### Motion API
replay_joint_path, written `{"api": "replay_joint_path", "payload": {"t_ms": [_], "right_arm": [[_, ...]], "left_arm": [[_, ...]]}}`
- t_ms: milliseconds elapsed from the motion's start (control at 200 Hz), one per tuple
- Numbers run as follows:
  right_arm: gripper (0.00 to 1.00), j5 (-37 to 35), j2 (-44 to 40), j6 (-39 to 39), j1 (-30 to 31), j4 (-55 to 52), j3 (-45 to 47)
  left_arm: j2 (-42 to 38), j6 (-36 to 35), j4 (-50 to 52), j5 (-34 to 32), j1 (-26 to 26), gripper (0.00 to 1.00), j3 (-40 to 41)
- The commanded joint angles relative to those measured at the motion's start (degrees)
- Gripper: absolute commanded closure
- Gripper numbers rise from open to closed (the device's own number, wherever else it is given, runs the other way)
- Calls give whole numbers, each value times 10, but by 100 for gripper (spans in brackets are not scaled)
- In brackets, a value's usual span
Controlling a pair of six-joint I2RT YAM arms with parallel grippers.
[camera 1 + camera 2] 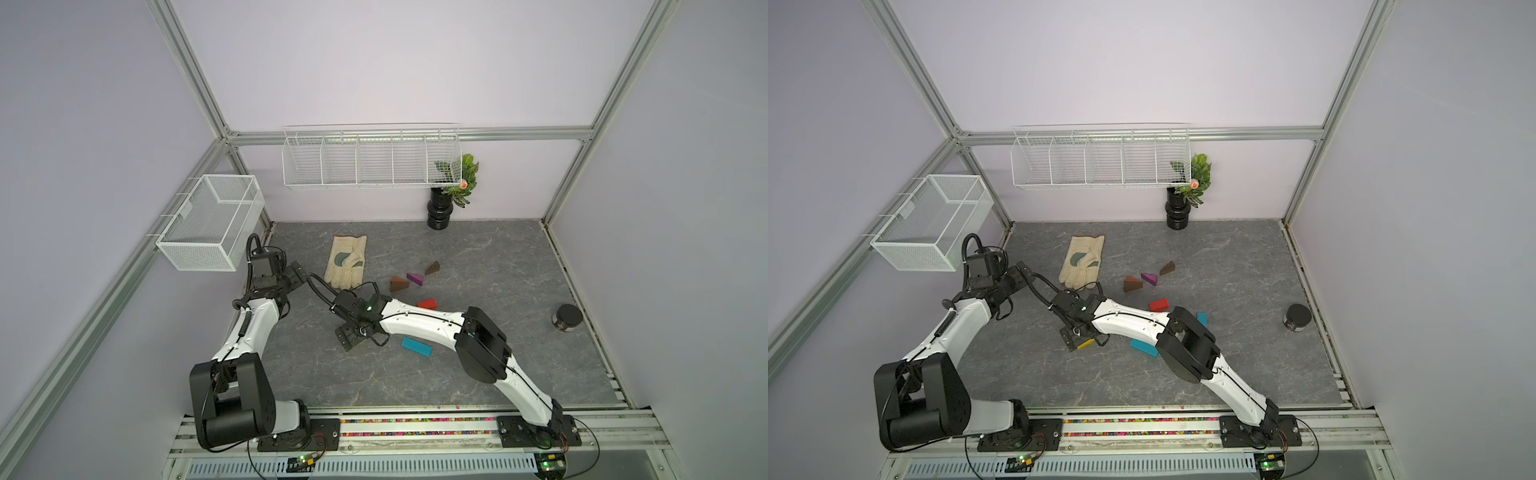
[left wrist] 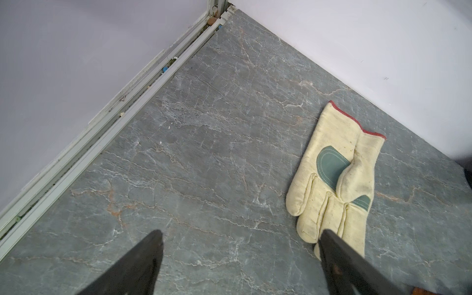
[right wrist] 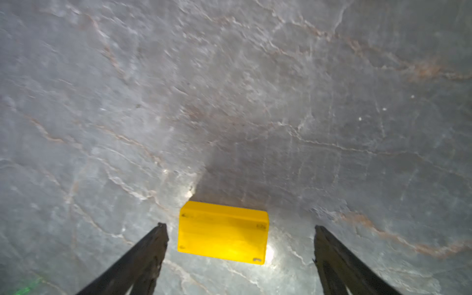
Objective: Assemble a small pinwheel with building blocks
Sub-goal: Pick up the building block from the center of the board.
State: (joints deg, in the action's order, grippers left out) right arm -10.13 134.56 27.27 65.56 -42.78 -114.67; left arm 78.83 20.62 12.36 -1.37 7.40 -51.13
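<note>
At the left edge the left pincer (image 2: 240,232) hangs above bare worktop (image 1: 478,374) with its jaws apart and nothing between them, seemingly parked clear so the other arm has room. Just beside it lies the cream glove (image 1: 347,262), flat and palm up, which plays no part in the build. Further along, the right pincer (image 3: 239,226) is low over the worktop, jaws spread on either side of the yellow block (image 3: 222,231) without touching it; the block lies flat, apart from the other pieces, probably as half of the pinwheel's square centre. Beyond the right arm the remaining building blocks are loose: the brown wedges (image 1: 399,285) and the purple wedge (image 1: 415,278) cluster close together, the red block (image 1: 428,303) sits just nearer the robot, and a teal bar (image 1: 416,347) lies half under the forearm. No pinwheel is formed yet. Far right stands a dark jar (image 1: 567,318), well apart.
</note>
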Motion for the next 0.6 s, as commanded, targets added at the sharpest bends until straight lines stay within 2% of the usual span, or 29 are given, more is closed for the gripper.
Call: {"api": "replay_joint_path", "payload": {"t_ms": [0, 190, 305, 435, 595], "right_arm": [[10, 6, 21, 8, 13, -34, -12], [15, 9, 34, 10, 19, -46, -21], [30, -3, 41, 10, 19, -63, -27], [49, -19, 19, 18, 11, -47, 11], [52, -35, -43, 35, -18, -12, 98]], "left_arm": [[2, 12, 8, -10, 3, 3, -17], [4, 11, 8, -10, 4, 3, -17], [4, 9, 5, -9, 4, 3, -14], [4, 8, 2, -9, 4, 3, -13], [6, 9, -3, 1, 4, 3, -11]]}}
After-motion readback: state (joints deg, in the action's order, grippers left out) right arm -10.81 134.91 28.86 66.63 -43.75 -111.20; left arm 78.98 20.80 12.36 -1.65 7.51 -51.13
